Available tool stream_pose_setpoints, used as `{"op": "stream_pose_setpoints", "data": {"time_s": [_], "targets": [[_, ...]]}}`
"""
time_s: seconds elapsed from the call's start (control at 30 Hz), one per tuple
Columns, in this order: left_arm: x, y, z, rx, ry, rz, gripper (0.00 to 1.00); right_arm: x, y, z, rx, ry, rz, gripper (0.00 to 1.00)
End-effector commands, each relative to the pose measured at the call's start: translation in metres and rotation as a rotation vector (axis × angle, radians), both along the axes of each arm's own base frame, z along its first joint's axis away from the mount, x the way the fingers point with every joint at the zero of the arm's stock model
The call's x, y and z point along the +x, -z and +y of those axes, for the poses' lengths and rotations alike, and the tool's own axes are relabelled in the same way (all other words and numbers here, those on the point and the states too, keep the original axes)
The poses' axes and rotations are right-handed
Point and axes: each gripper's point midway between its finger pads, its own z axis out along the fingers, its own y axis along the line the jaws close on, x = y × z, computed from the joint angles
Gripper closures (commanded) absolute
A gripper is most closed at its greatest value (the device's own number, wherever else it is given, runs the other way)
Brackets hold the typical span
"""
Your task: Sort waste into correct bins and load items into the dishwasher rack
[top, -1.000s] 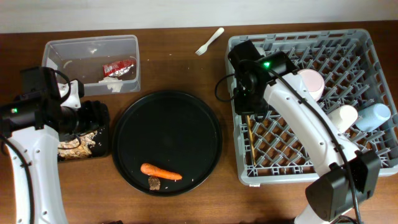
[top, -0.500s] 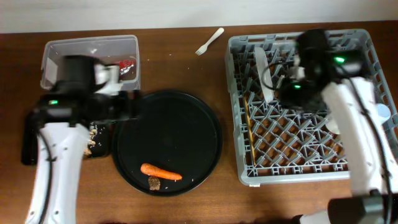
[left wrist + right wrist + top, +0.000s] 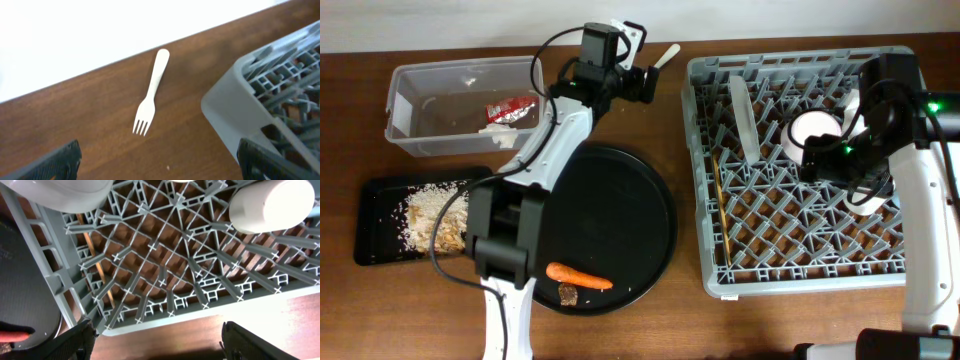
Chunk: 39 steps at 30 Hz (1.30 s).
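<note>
One white fork (image 3: 150, 95) lies ahead of the left gripper (image 3: 160, 160), jaws spread wide.

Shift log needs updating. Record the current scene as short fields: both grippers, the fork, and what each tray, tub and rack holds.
left gripper: open, empty, facing the fork
right gripper: open, empty, above the rack
fork: on the table, outside the rack
round tray: carrot, brown morsel
clear tub: red wrapper, tissue
black tray: food scraps
rack: plate, white bowl, chopsticks
</note>
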Motion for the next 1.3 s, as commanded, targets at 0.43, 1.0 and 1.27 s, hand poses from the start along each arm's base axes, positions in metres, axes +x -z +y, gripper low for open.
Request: {"op": "stream_pose_setpoints", "data": {"time_s": [0.43, 1.0, 1.27], "targets": [[0.060, 0.102, -0.049, 0.007, 0.058, -0.250, 0.01, -0.009, -0.004, -0.001, 0.001, -0.001, 0.010, 0.16], [0.057, 0.168, -0.023, 0.128, -0.009, -0.155, 0.67, -0.011, -0.004, 0.000, 0.002, -0.001, 0.018, 0.16], [0.021, 0.181, -0.009, 0.219, 0.013, 0.075, 1.00, -0.011, -0.004, -0.003, -0.011, 0.001, 0.019, 0.16]]}}
